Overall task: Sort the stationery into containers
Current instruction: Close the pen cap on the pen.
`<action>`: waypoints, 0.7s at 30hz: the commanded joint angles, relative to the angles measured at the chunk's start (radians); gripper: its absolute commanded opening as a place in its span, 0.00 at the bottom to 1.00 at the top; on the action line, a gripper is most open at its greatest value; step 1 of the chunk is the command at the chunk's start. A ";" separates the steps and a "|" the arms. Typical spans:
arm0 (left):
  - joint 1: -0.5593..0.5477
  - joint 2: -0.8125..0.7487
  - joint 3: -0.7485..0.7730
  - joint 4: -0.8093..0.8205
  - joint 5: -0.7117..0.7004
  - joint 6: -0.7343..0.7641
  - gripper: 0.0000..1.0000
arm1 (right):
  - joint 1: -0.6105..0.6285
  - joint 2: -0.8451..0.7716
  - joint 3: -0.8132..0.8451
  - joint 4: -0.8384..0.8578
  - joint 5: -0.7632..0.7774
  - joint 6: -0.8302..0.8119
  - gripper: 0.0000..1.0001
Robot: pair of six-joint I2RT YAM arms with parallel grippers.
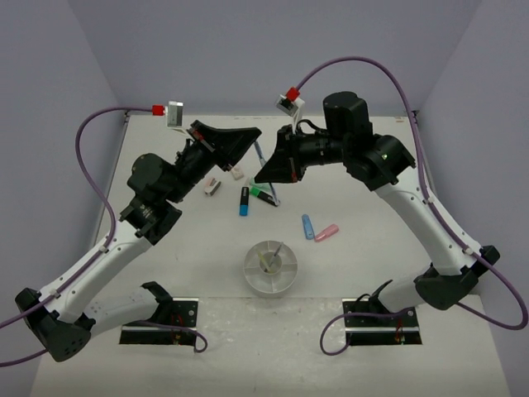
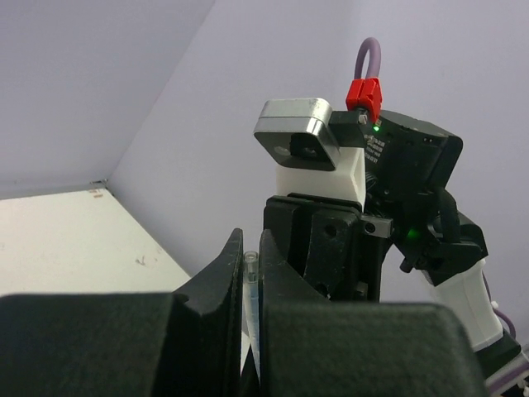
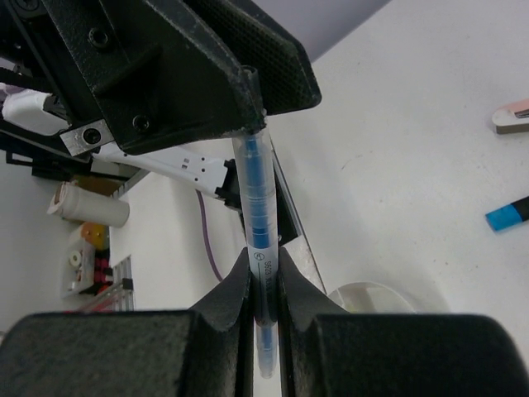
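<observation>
While aloft, blue pen (clear barrel) clamped near opposite ends in left gripper and right gripper

pale lilac walls stand on three sides of the table, one at the back and one along each side. the table top is flat, matte white, with a few small scuffs. light is soft and even, shadows faint. in the left wrist view a wall corner rises from the table's far edge. the right wrist view catches a pale roll among blurred clutter.
</observation>
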 commanded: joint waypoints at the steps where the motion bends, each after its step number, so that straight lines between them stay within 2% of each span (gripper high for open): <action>1: -0.117 -0.028 -0.087 -0.189 0.245 -0.022 0.00 | -0.056 0.049 0.160 0.275 0.133 0.014 0.00; 5: -0.118 -0.028 0.009 -0.232 0.241 0.079 0.00 | -0.023 0.013 0.023 0.268 0.078 -0.038 0.00; 10: -0.116 0.021 0.145 -0.266 0.277 0.167 0.00 | 0.008 -0.132 -0.297 0.362 0.093 -0.006 0.00; 12: -0.118 0.025 0.181 -0.293 0.206 0.180 0.00 | 0.009 -0.191 -0.407 0.398 0.136 0.007 0.00; 13: -0.118 0.024 0.197 -0.328 0.133 0.186 0.03 | 0.010 -0.223 -0.433 0.404 0.161 0.006 0.00; 14: -0.118 0.022 0.209 -0.382 0.070 0.186 0.18 | 0.009 -0.243 -0.459 0.407 0.177 0.005 0.00; 15: -0.116 0.020 0.224 -0.426 -0.007 0.188 0.39 | 0.010 -0.267 -0.491 0.409 0.195 0.003 0.00; 16: -0.116 0.015 0.250 -0.497 -0.140 0.190 0.71 | 0.010 -0.300 -0.539 0.412 0.213 0.000 0.00; 18: -0.115 0.016 0.289 -0.605 -0.299 0.174 0.95 | 0.011 -0.347 -0.630 0.425 0.226 -0.007 0.00; 19: -0.115 0.019 0.318 -0.648 -0.397 0.162 1.00 | 0.013 -0.376 -0.681 0.442 0.232 -0.011 0.00; 21: -0.112 0.035 0.384 -0.762 -0.590 0.106 1.00 | 0.021 -0.410 -0.738 0.490 0.233 -0.016 0.00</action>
